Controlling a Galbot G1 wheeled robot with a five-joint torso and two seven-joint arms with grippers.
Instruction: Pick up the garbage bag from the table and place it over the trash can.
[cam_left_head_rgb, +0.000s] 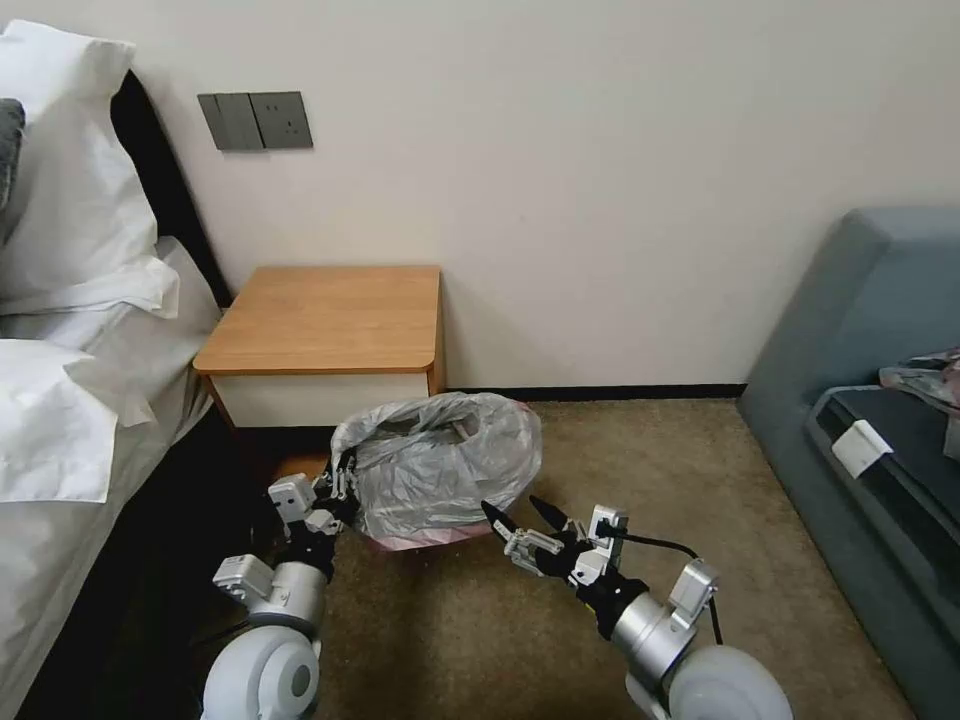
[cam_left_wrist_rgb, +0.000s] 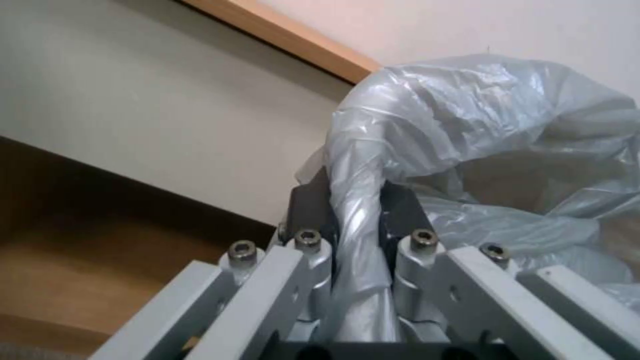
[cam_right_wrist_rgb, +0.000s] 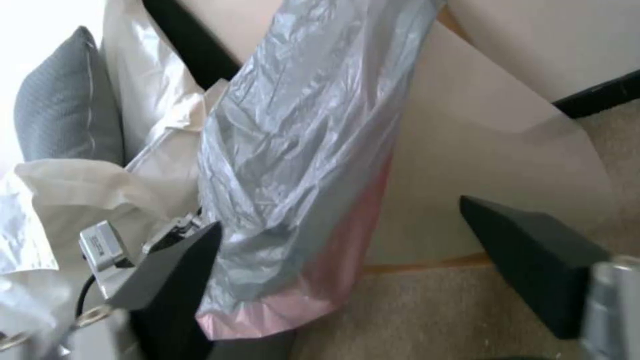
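— Brown carpet (cam_left_head_rgb: 640, 470) covers the floor, with a dark skirting strip along the foot of the plain cream wall (cam_left_head_rgb: 600, 180). What stands against that wall?

— The table (cam_left_head_rgb: 330, 320), its orange-brown top bare, its white drawer front below. A bed with white pillows (cam_left_head_rgb: 70, 200) is at its left, and a grey switch plate (cam_left_head_rgb: 255, 120) is on the wall above. A grey-blue sofa (cam_left_head_rgb: 870, 330) fills the right side of the room.

— And the garbage bag (cam_left_head_rgb: 440, 465)?

— It is off the table, down in front of it just above the carpet, puffed out and wrinkled, its pink rim hanging at the bottom. What it drapes over I cannot make out.

— Who holds it?

— The left gripper (cam_left_head_rgb: 342, 490) is at the bag's left edge. In the left wrist view its dark fingers (cam_left_wrist_rgb: 310, 205) are clamped on a twisted fold of the grey film (cam_left_wrist_rgb: 467, 115).

— The other arm?

— The right gripper (cam_left_head_rgb: 520, 518) is low at the bag's right lower corner, its black fingers (cam_right_wrist_rgb: 533, 250) spread apart, with the bag's pink edge (cam_right_wrist_rgb: 313, 295) beside one of them; whether they touch, I cannot tell.
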